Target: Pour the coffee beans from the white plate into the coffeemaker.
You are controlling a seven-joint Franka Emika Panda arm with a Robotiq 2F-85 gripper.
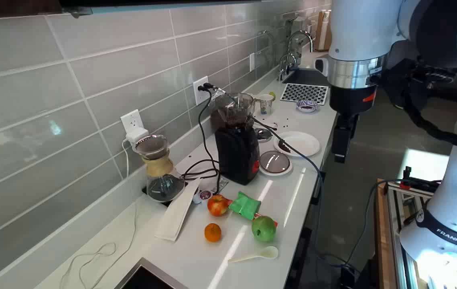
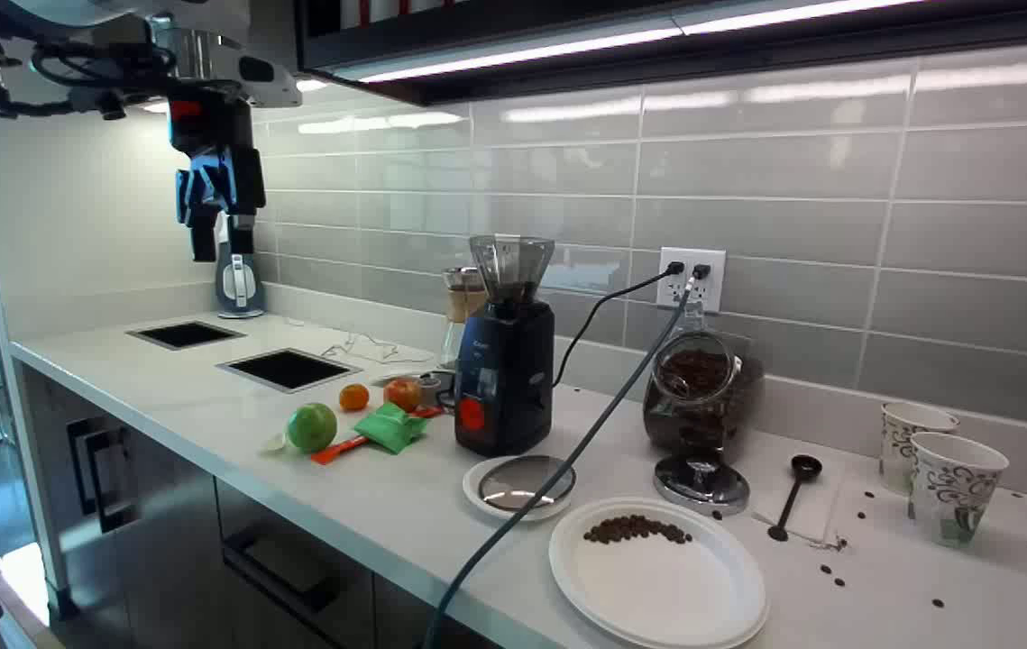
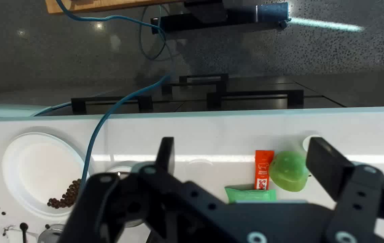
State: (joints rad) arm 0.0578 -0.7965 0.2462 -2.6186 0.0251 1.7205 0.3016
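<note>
The round white plate (image 2: 657, 590) lies flat on the counter, shown in all views. Coffee beans (image 2: 635, 530) form a curved heap along its side toward the wall, also visible as dark beans (image 3: 64, 195) in the wrist view. Further along the counter stands the coffeemaker (image 2: 504, 379), a tall black machine with a red button and a clear funnel-shaped hopper (image 1: 234, 106) on top. High above the counter and away from the plate hangs my gripper (image 2: 223, 242), pointing down. In the wrist view the gripper (image 3: 240, 148) is open, its fingers wide apart and nothing held.
A blue cable (image 2: 558, 473) runs from the outlet past the plate and over the counter edge. A small plate with a lid (image 2: 522, 482), a glass bean jar (image 2: 702, 397) and paper cups (image 2: 955, 487) stand nearby. A green fruit (image 3: 289, 170) and snack packets lie below my gripper.
</note>
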